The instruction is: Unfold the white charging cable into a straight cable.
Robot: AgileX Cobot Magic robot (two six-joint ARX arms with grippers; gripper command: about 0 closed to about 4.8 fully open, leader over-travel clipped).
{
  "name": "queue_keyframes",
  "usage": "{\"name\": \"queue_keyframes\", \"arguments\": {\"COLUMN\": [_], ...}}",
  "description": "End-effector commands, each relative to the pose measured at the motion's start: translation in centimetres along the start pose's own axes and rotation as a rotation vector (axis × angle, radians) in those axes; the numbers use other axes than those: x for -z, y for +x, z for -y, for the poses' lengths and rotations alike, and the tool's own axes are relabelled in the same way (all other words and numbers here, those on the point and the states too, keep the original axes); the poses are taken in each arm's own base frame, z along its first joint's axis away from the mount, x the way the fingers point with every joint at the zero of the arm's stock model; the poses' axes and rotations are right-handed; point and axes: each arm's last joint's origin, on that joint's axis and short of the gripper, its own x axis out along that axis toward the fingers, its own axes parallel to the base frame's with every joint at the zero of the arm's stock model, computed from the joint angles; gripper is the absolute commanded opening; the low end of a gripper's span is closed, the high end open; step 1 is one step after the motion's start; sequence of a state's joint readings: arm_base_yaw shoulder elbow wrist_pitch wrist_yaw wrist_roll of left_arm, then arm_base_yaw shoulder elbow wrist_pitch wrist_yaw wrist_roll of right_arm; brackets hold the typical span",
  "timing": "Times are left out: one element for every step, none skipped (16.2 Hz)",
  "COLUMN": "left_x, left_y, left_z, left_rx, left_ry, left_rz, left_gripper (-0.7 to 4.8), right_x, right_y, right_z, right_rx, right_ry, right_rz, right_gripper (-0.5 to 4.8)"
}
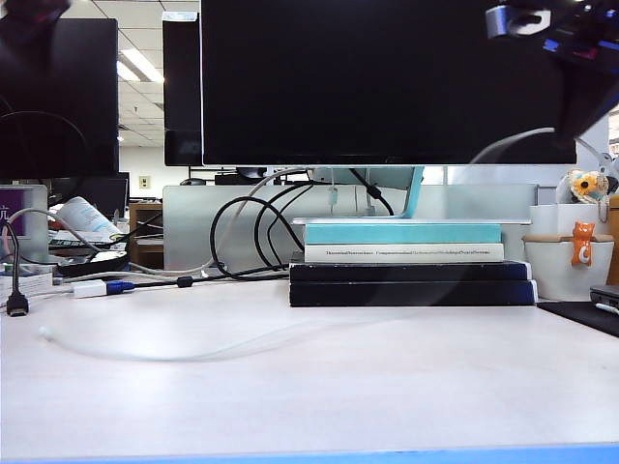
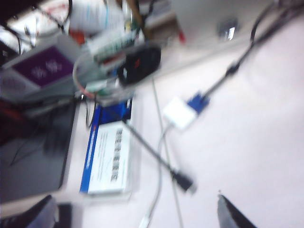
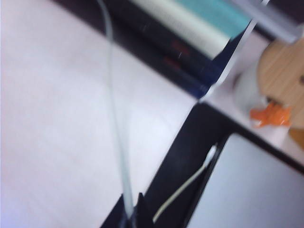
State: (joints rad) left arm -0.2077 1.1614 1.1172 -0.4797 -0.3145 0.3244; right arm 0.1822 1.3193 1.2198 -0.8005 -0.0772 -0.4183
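The white charging cable (image 1: 193, 350) lies blurred across the desk. Its left end sits near the front left, and its right part lifts off the desk and climbs to the upper right (image 1: 513, 140). There my right arm (image 1: 571, 48) hangs as a dark blur. In the right wrist view my right gripper (image 3: 134, 203) is shut on the cable (image 3: 114, 109), which stretches away from the fingertips over the desk. My left gripper (image 2: 135, 219) hovers open over the desk's left side. A thin white cord with a small plug end (image 2: 145, 220) lies on the desk below it.
A stack of books (image 1: 411, 266) stands under the big monitor (image 1: 387, 77). Black monitor cables (image 1: 242, 242), a white adapter with a blue plug (image 1: 92, 288) and a black plug (image 1: 16, 304) crowd the back left. A white pot (image 1: 571, 266) and a black mat (image 1: 590, 317) sit at the right.
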Motion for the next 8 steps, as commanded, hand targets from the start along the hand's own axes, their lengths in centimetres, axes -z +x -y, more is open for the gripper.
{"name": "queue_keyframes", "arguments": {"left_x": [-0.2, -0.2, -0.2, -0.3, -0.3, -0.3, -0.3, -0.2], "left_y": [-0.5, -1.3, -1.9, -2.2, -2.5, -2.6, -2.8, -3.0], "left_z": [0.0, 0.4, 0.7, 0.8, 0.7, 0.8, 0.8, 0.9], "left_rx": [0.071, 0.254, 0.41, 0.474, 0.501, 0.514, 0.545, 0.586], "left_ry": [0.005, 0.002, 0.002, -0.006, -0.023, -0.028, -0.029, -0.036], "left_rz": [0.04, 0.1, 0.151, 0.176, 0.188, 0.192, 0.199, 0.201], "left_gripper": [4.79, 4.79, 4.79, 4.79, 4.79, 4.79, 4.79, 4.79], "right_x": [-0.9, -0.9, -0.7, -0.6, -0.6, -0.5, -0.5, -0.5], "right_y": [-0.3, -0.3, -0.3, -0.3, -0.3, -0.3, -0.3, -0.3], "right_z": [-0.1, 0.0, 0.0, 0.0, 0.0, 0.0, 0.0, 0.0], "right_rx": [-0.089, -0.08, -0.058, -0.042, -0.036, -0.027, -0.029, -0.03], "right_ry": [-0.004, 0.006, 0.009, 0.01, 0.011, 0.012, 0.013, 0.016], "right_rz": [0.13, 0.12, 0.101, 0.085, 0.078, 0.07, 0.065, 0.062], "right_gripper": [0.45, 2.03, 3.14, 3.38, 3.38, 3.38, 3.38, 3.38]}}
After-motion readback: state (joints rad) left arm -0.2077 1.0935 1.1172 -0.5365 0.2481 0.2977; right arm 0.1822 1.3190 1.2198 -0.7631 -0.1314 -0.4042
